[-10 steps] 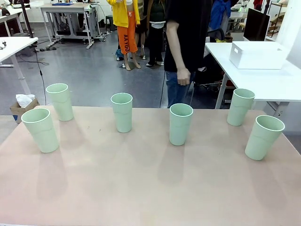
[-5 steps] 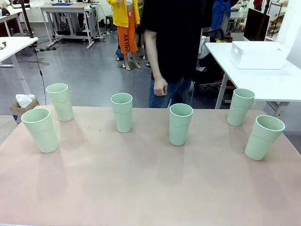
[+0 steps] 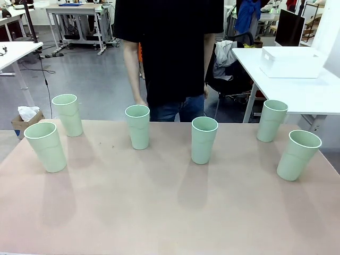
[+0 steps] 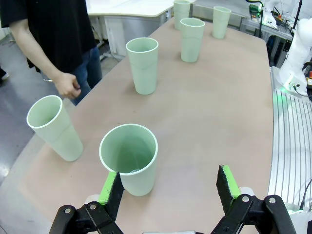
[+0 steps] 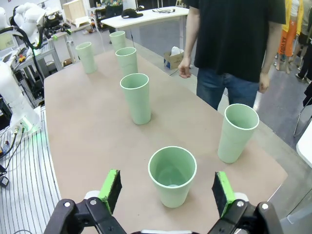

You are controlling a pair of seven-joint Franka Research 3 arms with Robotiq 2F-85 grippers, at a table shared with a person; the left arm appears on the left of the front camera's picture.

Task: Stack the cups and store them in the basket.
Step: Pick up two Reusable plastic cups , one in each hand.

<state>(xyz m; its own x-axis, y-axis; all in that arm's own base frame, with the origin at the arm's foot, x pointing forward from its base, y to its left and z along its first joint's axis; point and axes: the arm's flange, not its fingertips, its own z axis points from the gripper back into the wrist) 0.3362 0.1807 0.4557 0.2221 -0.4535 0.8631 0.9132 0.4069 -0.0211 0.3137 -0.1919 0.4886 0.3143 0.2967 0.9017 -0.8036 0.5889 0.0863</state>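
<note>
Several pale green cups stand upright and apart along the far half of the pink table: cup (image 3: 45, 146), cup (image 3: 68, 114), cup (image 3: 138, 126), cup (image 3: 204, 139), cup (image 3: 271, 120) and cup (image 3: 298, 154). The white basket (image 3: 291, 62) sits on a separate white table at the back right. My left gripper (image 4: 168, 186) is open above the table's end. The nearest cup (image 4: 129, 158) stands just inside its left finger (image 4: 111, 187). My right gripper (image 5: 167, 191) is open too, and a cup (image 5: 171, 176) lines up between its fingers, lower down.
A person in a black shirt (image 3: 170, 48) stands at the middle of the table's far edge, arms hanging, one hand (image 4: 68, 87) close to the edge. The near half of the table (image 3: 170, 212) is bare. A white robot base (image 5: 17, 109) stands beside the table.
The person has walked from the right to the middle of the far edge. The cups have not moved.
</note>
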